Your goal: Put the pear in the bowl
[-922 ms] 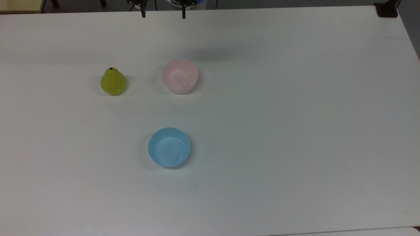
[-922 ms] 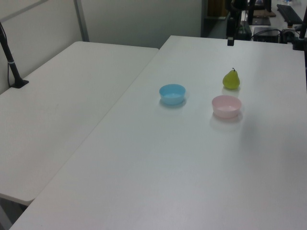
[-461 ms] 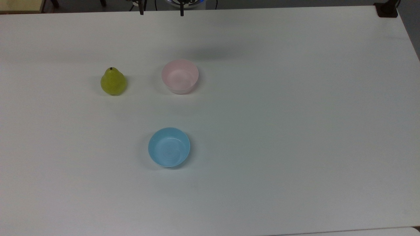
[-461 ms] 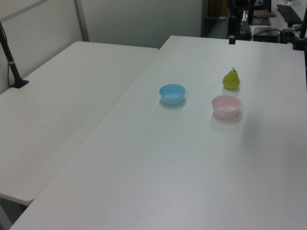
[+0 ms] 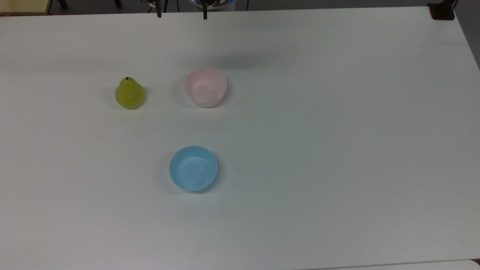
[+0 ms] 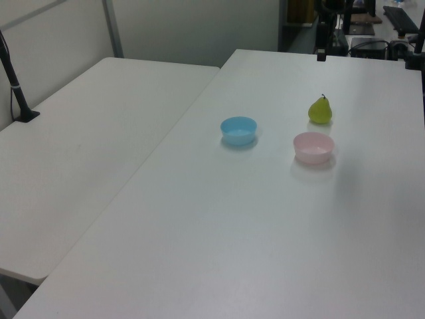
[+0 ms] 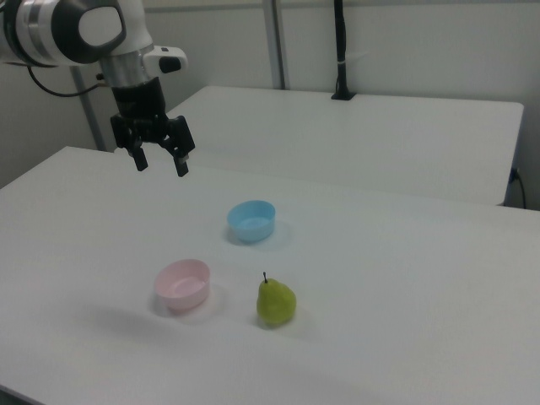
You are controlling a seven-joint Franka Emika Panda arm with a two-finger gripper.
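The yellow-green pear (image 5: 129,93) stands upright on the white table (image 5: 300,150), to the top view's left of the pale pink bowl (image 5: 205,87), which holds nothing. In the right view the pear (image 7: 275,301) sits right of the pink bowl (image 7: 182,284). My gripper (image 7: 160,163) hangs high above the table, well behind the pink bowl in the right view, fingers spread open and holding nothing. Its fingertips (image 5: 204,14) poke in at the top view's upper edge. The left view shows the pear (image 6: 320,110) just behind the pink bowl (image 6: 313,147).
A light blue bowl (image 5: 193,168) with nothing in it sits nearer the top view's bottom, below the pink one. A second white table (image 6: 86,133) adjoins on the left view's left. A black post base (image 5: 441,10) sits at the top view's upper right corner.
The gripper's fingertips have drawn slightly toward the top view's upper edge and a little left. Pear and both bowls have not moved.
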